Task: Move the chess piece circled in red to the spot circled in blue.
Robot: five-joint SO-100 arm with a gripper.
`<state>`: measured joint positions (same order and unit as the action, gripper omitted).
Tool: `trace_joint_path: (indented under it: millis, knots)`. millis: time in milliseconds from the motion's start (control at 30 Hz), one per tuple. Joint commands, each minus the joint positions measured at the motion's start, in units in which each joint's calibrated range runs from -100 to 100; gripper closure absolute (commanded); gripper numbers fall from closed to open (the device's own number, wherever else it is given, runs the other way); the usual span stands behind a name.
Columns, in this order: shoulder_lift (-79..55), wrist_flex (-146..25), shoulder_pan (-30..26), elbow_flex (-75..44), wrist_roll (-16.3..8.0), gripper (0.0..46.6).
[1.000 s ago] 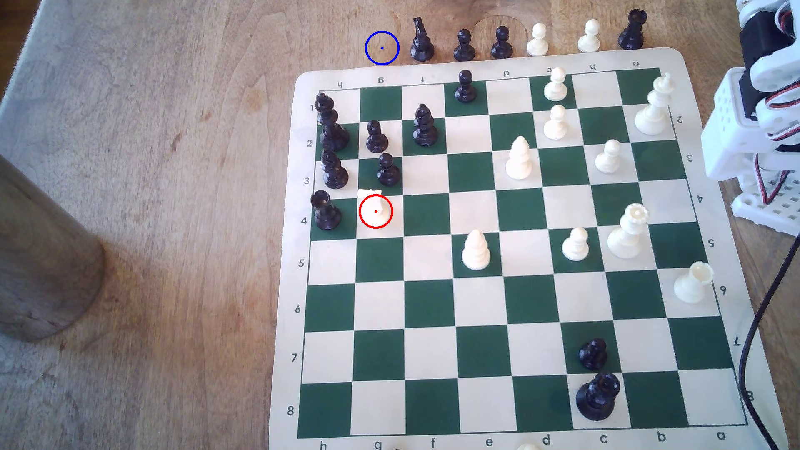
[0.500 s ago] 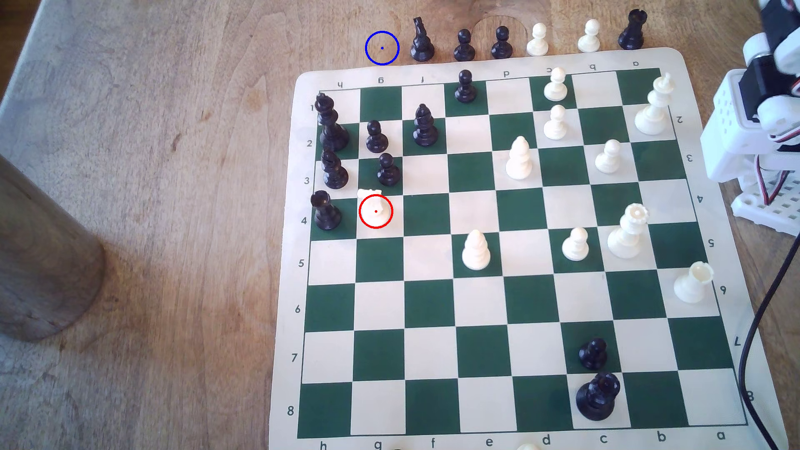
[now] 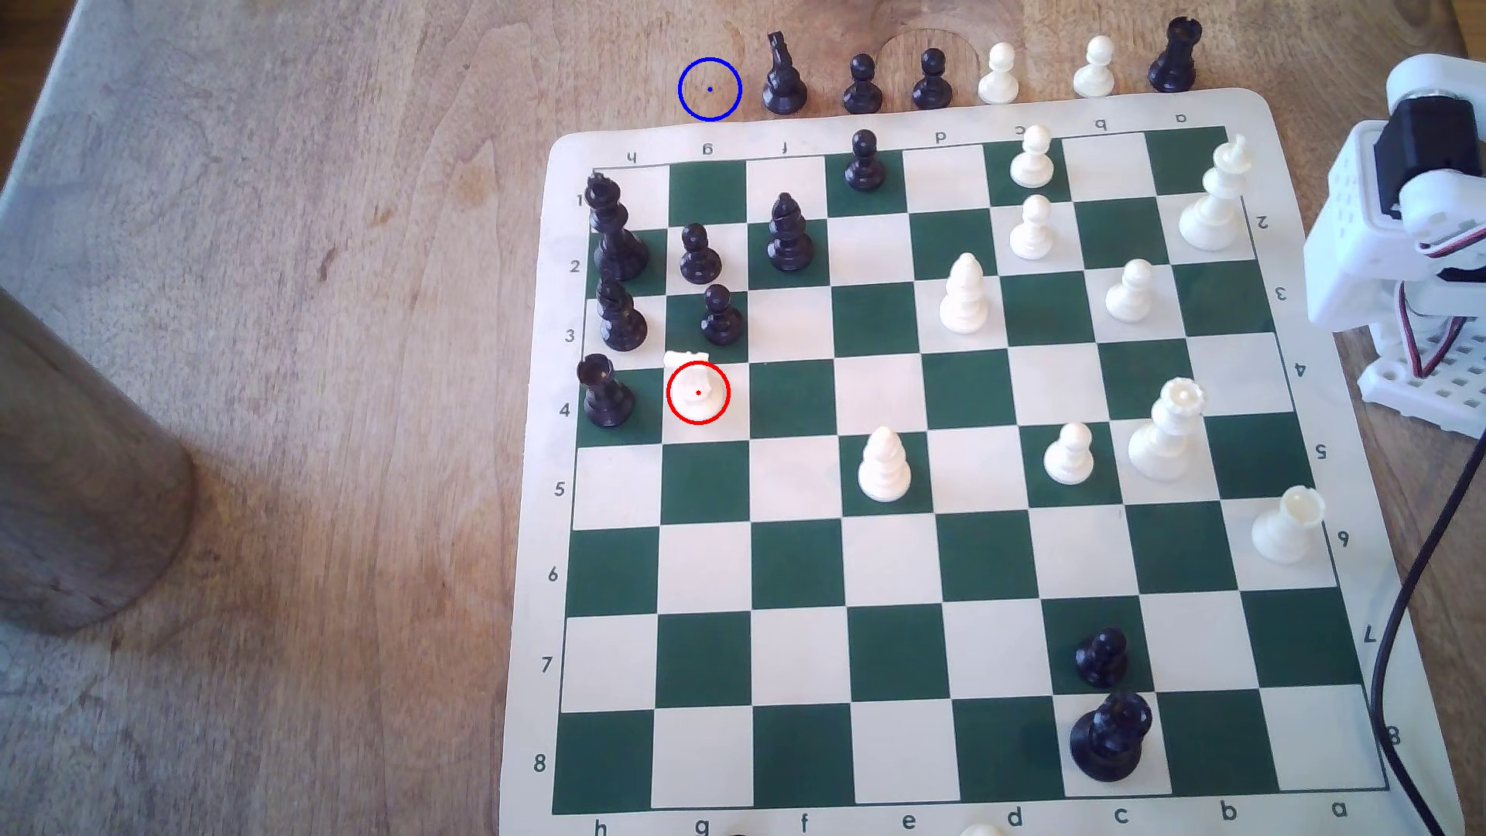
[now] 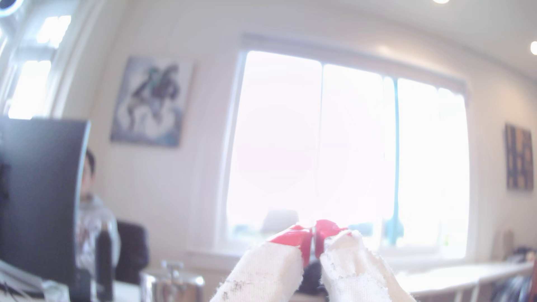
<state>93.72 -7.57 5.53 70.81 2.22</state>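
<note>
A: Where is the white knight (image 3: 696,387) now?

B: It stands upright on the light square of file g, row 4, inside the red ring. A black rook (image 3: 605,392) is just beside it at nine o'clock, and a black pawn (image 3: 720,315) is near it at about one o'clock. I think these neighbours are the reason the approach must come from above or from the free side at three o'clock.

A: And the blue ring (image 3: 709,89)?

B: It lies on the bare wooden bench (image 3: 281,281), beyond the twelve o'clock edge of the chess mat (image 3: 1319,265), nearly straight at twelve o'clock from the knight. It sits just beside a black knight (image 3: 782,74) at three o'clock, at the end of a row of captured pieces. So the spot seems chosen to continue this row.

A: What does the claw (image 4: 313,236) do?

B: In the wrist view its two red-tipped fingers (image 4: 293,236) are pressed together, with only a thin line between them, and they grip nothing. It points out toward a bright window (image 4: 348,151), not down at the board. In the exterior view the white arm (image 3: 1399,209) stays at the three o'clock edge, well apart from the knight.

A: So the task is not started?

B: I judge so. The arm must first reach across the board, and the claw must open before it goes down over the knight.
</note>
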Motion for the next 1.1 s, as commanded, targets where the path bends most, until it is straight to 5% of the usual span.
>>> trace_joint_path:
  millis: [0,100,200,400,533,767,933,1067]
  knots:
    - [-2.20,-12.33,-0.02,-5.80,-0.29,44.5]
    - [-4.75,-18.64,-2.75,-6.17,-5.08,43.1]
    - [-7.30,-23.88,-4.55,-6.80,-5.13,43.4]
    - [-21.64,-21.50,-6.43,-9.61,-3.42,42.2]
    - [-31.75,-22.00,-7.99,-16.77,-1.90,36.9]
    - [-41.93,-28.96,-9.56,-25.66,0.93,36.5]
    - [-47.03,-29.53,-8.62,-26.93,0.68,30.1]
    - [-52.80,-29.94,-8.39,-29.74,-0.54,29.3]
